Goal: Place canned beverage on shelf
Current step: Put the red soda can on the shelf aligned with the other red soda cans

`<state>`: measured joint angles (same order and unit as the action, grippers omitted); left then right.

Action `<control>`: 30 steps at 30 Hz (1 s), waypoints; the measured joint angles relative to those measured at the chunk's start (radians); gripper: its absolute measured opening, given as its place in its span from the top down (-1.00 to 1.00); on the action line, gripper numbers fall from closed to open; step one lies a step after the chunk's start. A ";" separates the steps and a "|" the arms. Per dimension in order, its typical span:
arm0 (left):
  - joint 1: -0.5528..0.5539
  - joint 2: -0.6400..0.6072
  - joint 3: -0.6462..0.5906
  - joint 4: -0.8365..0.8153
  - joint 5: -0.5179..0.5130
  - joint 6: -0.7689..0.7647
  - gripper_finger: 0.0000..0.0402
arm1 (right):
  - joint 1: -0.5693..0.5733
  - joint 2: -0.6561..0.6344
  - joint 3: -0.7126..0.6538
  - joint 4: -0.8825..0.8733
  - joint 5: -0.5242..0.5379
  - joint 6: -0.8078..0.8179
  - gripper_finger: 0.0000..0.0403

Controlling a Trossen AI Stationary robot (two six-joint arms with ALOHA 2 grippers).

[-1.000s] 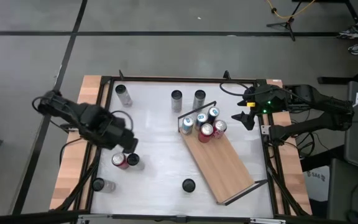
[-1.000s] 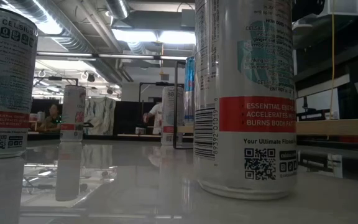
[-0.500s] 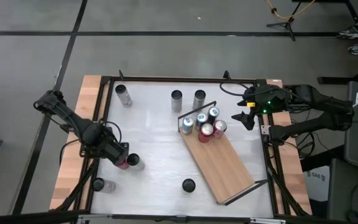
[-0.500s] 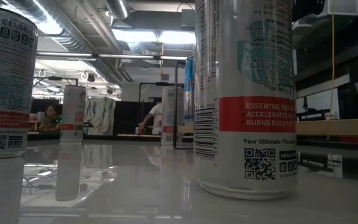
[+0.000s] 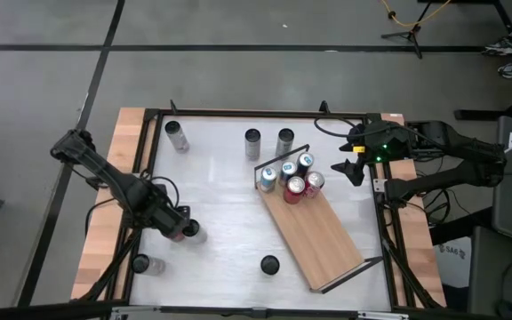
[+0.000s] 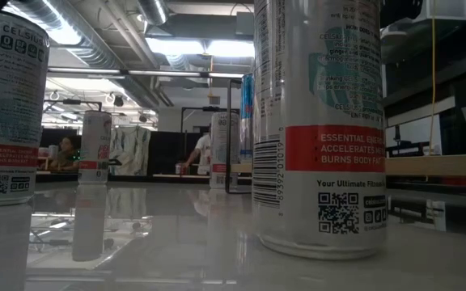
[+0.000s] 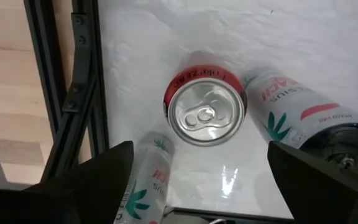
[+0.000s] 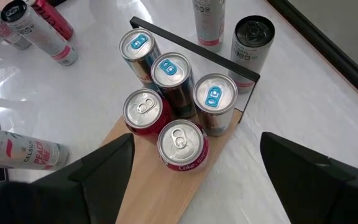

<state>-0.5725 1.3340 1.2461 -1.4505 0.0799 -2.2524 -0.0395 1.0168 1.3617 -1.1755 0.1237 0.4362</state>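
High view, left gripper [image 5: 175, 230] hiding red can [image 7: 205, 107], jaws wide, empty, right gripper [image 5: 352, 169] likewise.

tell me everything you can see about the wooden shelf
The shelf is a long rectangular light-wood board raised above the white table, set diagonally toward the right side. A thin black wire rail stands at each short end. Five upright cans are clustered at its far end against the rail: three blue-tabbed cans and two red cans. The rest of the board is bare. Neither hand touches it.
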 joint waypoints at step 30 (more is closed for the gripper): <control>-0.001 0.151 0.000 -0.008 -0.043 -0.073 -0.81 | 0.000 0.000 0.000 -0.002 0.000 0.000 -0.67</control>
<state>-0.5734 1.4849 1.2463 -1.4582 0.0368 -2.3257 -0.0391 1.0168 1.3617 -1.1770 0.1237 0.4362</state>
